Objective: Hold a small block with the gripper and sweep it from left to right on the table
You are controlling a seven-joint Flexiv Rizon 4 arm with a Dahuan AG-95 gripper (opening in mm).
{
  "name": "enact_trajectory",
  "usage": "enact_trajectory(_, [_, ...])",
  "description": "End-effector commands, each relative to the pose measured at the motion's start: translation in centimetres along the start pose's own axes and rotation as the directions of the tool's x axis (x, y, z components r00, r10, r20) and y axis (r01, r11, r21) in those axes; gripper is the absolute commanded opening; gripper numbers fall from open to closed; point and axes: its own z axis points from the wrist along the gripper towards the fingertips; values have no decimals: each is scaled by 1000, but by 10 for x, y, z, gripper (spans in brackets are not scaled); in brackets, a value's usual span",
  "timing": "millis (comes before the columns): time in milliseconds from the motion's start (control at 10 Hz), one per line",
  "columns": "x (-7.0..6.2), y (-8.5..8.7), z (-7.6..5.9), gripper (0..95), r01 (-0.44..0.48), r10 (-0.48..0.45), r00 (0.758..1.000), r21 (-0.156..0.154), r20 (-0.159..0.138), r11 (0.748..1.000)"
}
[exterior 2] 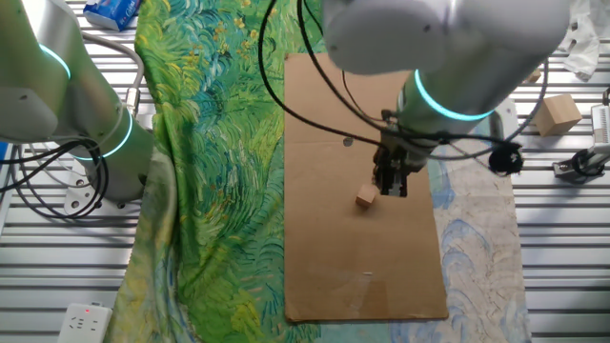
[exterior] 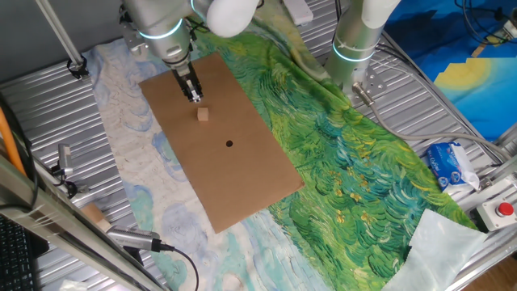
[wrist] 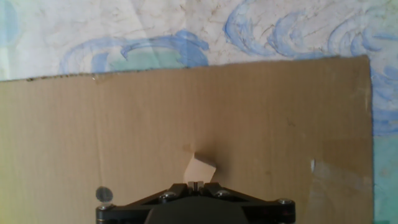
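Hovering: end effector [exterior: 195, 96] above cardboard sheet [exterior: 242, 174] on table [exterior: 32, 89], fingers drawn together, gripping nothing; small wooden block [exterior: 203, 115] lies free just beside its tip. Advice: part fingers, centre over block, descend square before clamping

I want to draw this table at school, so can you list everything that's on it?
block: one, pale tan, on the cardboard beside the tool
cardboard: one, brown, flat over the cloths
dot: one, black, mid-cardboard
cloth, green: one, swirly, beside the cardboard
cloth, pale blue: one, on its other side
bigger block: one, tan, on the metal table
packet: one, blue and white, table edge
red button: one, corner
second arm: one, silver, upright
tool: one, black, fingers look closed, over the cardboard
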Motion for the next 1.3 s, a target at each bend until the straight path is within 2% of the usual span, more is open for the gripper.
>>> enact_trajectory(100, [0,-1,3,0,14,-13,998,-7,68,1000])
enact_trajectory(300, [0,-1,4,0,7,-7,997,-9,71,1000])
enact_trajectory(400, [-1,-1,8,0,13,-12,996,-10,87,1000])
enact_trajectory(700, [-3,-1,19,0,8,-6,995,-14,104,1000])
enact_trajectory(800, [-4,0,25,0,5,-2,993,-22,118,1000])
enact_trajectory(1000, [-5,0,28,0,-4,7,993,-21,114,1000])
enact_trajectory(1200, [-7,1,39,0,-8,11,992,-26,124,1000])
enact_trajectory(1300, [-7,1,39,0,-9,12,992,-27,124,1000])
